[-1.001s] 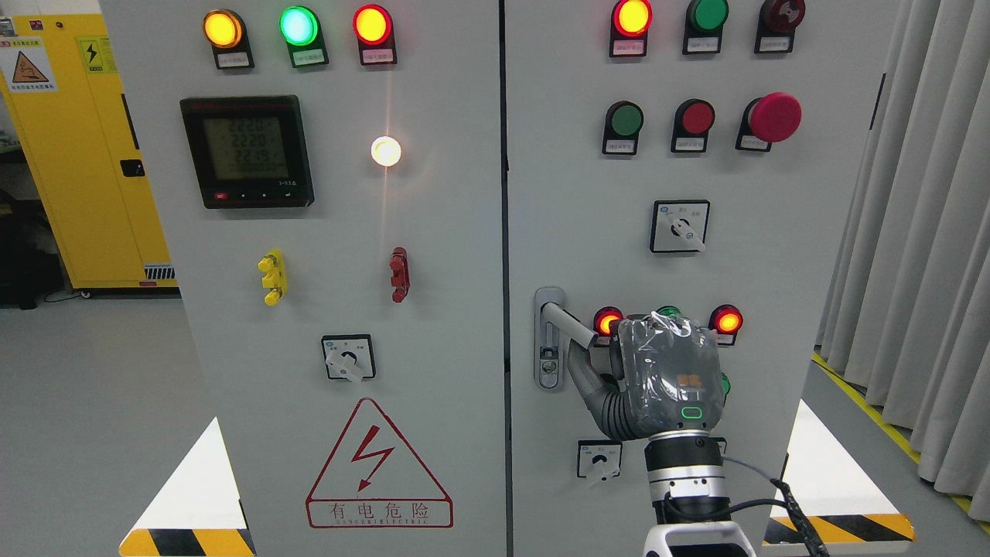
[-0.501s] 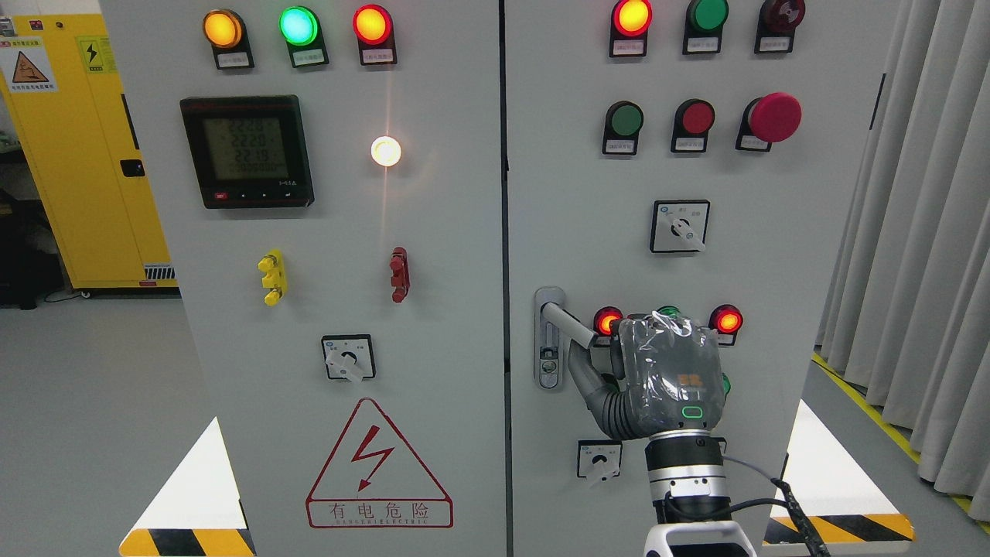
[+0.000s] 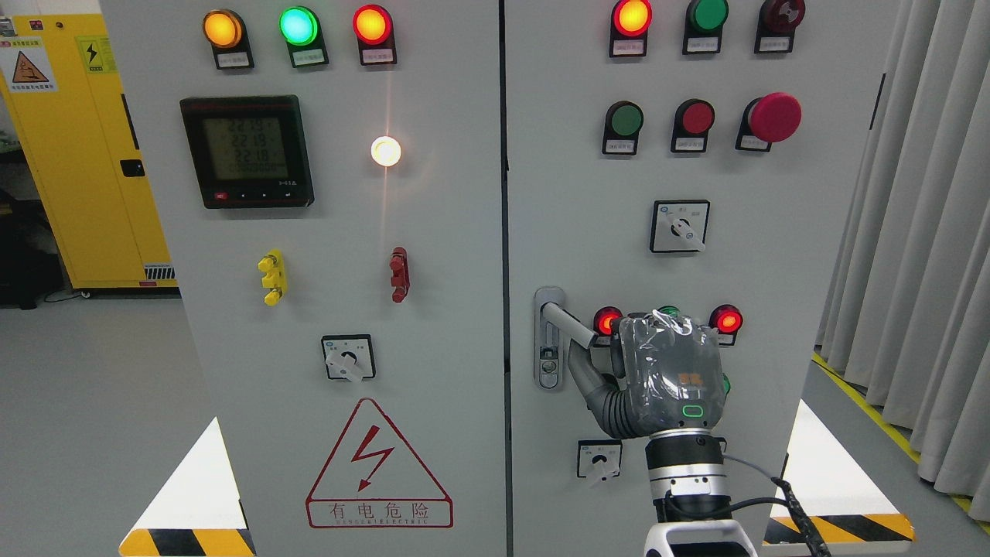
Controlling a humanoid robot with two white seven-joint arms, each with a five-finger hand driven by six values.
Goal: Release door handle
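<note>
The grey door handle (image 3: 568,323) is a lever on the right cabinet door (image 3: 773,255), sticking out to the right from its lock plate (image 3: 548,363). My right hand (image 3: 619,348), wrapped in clear plastic, comes up from the bottom edge with its back to the camera. It is shut on the lever's free end. The thumb (image 3: 585,377) reaches up under the lever, and the palm hides the other fingers. The left arm does not show.
Lit red lamps (image 3: 607,320) (image 3: 727,319) sit just beside the hand. A rotary switch (image 3: 599,458) is below it and another (image 3: 680,226) above. The left door (image 3: 340,255) carries a meter, lamps and a warning triangle. Curtains (image 3: 920,232) hang at right; a yellow cabinet (image 3: 77,155) stands far left.
The right hand has stayed still at the handle. The meter's digits have changed. Nothing has moved.
</note>
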